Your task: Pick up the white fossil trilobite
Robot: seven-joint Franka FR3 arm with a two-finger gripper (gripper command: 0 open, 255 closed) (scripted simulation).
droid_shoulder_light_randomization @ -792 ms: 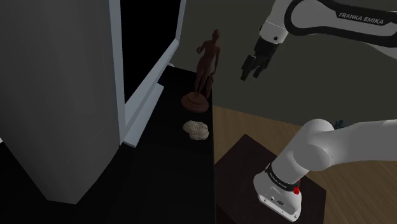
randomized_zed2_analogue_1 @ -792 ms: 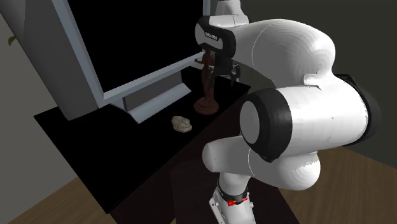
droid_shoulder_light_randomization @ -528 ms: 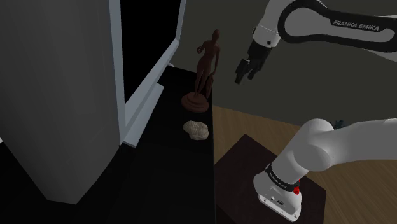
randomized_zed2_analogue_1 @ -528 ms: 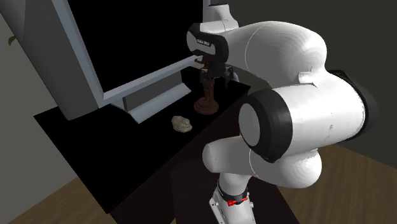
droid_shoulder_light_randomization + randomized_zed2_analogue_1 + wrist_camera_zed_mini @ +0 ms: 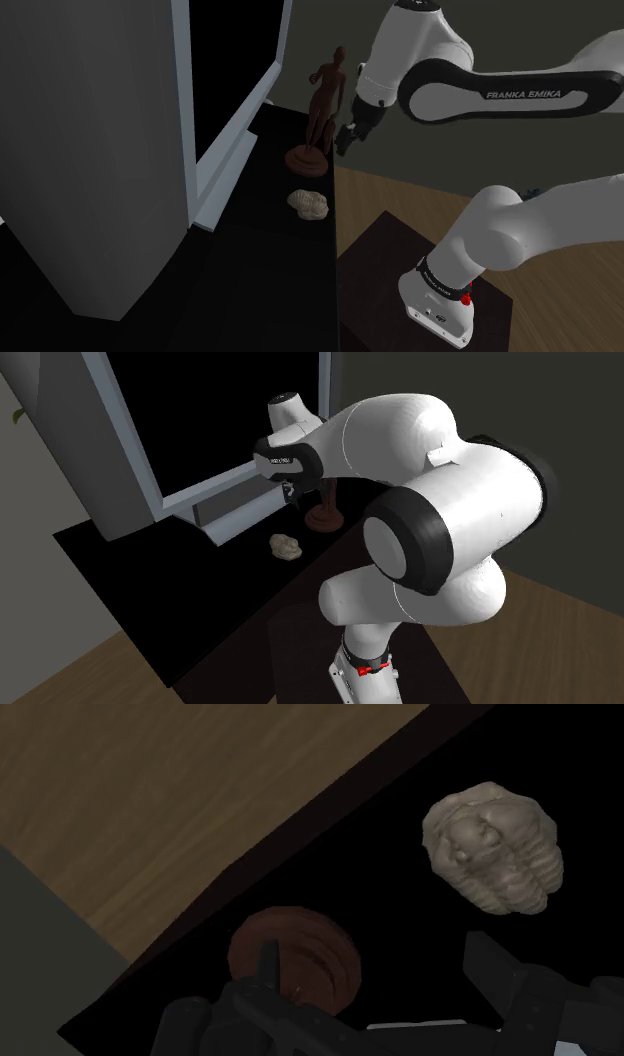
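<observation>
The pale beige fossil trilobite (image 5: 309, 203) lies flat on the black tabletop (image 5: 268, 262) near its edge, also seen as a small lump (image 5: 286, 546). In the wrist view the ribbed trilobite (image 5: 492, 849) is beyond my right finger and apart from it. My black gripper (image 5: 347, 138) hovers above the table edge beside the brown figurine (image 5: 323, 105). My gripper (image 5: 378, 969) is open, with nothing between its fingers, and its left finger (image 5: 267, 966) stands over the figurine's round base (image 5: 295, 959). From the second exterior view my gripper (image 5: 295, 498) hangs above and behind the trilobite.
A large black screen with a light grey frame (image 5: 184, 110) stands on the table, with a tall grey column beside it. Wood floor (image 5: 400, 195) lies past the table edge. The dark stand (image 5: 395, 255) sits at the shoulder view's lower right.
The arm has swung down and toward the shoulder view's left, carrying the gripper from open air to just beside the figurine, above the table edge. The trilobite has not moved.
</observation>
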